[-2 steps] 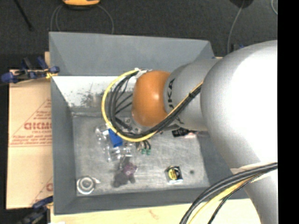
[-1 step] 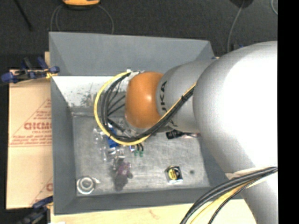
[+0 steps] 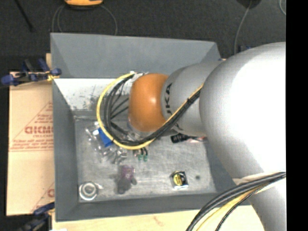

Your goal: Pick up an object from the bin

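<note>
My arm (image 3: pixel 240 109) comes in from the right and covers much of the grey metal bin (image 3: pixel 144 52), with the orange wrist cover (image 3: pixel 147 102) and its loop of black and yellow cables (image 3: pixel 108 105) hanging above the left middle of the floor. Below that cover my pincer (image 3: pixel 114 147) sits low among a small cluster of shiny, pale bits. I cannot tell whether it is released or clenched, because the wrist hides most of it. The nearest thing is a small blue piece (image 3: pixel 102 137) in that cluster, just left of the pincer, and a few tiny green bits (image 3: pixel 141 154) lie just to its right. The bin floor (image 3: pixel 159 165) is dull grey, scuffed and speckled, and the sloping wall behind is marked with dark scratches. Elsewhere on the floor lie a purplish dark lump (image 3: pixel 126 174) near the front, a silver ring (image 3: pixel 88 190) in the front left corner, a small yellow and black thing (image 3: pixel 179 179) at the front right, and a small black piece (image 3: pixel 178 138) beside my arm. Around the bin is a dark floor (image 3: pixel 159 13) with thin cables trailing over it.
</note>
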Available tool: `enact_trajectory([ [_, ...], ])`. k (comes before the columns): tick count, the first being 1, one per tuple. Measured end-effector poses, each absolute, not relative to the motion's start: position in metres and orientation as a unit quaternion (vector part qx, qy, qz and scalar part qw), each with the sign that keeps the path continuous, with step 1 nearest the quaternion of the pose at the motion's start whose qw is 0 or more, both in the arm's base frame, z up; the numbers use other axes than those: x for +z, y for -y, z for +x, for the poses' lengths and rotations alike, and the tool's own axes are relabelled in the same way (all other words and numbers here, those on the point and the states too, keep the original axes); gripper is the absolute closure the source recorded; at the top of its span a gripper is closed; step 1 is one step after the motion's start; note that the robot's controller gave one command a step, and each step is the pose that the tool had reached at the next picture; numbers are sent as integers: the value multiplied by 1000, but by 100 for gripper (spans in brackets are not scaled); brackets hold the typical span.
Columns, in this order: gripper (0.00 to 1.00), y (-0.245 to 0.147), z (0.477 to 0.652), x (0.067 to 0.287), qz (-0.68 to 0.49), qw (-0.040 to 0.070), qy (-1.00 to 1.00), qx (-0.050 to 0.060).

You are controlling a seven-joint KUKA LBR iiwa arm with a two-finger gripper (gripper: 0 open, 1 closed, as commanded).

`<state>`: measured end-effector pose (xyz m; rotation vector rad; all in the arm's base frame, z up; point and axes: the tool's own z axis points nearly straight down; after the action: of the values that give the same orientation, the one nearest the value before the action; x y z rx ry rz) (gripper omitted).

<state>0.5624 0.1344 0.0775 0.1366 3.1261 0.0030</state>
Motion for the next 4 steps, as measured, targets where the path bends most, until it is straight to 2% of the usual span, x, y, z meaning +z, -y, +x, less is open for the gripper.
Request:
enact_trajectory([
  [1, 100, -62, 514, 77, -25, 12, -1000, 3],
  [2, 100, -62, 482, 168, -116, 4, -993, 0],
  [3, 100, 22, 476, 252, -53, 5, -999, -2],
  [4, 100, -21, 471, 159, -236, -1, -972, 1],
])
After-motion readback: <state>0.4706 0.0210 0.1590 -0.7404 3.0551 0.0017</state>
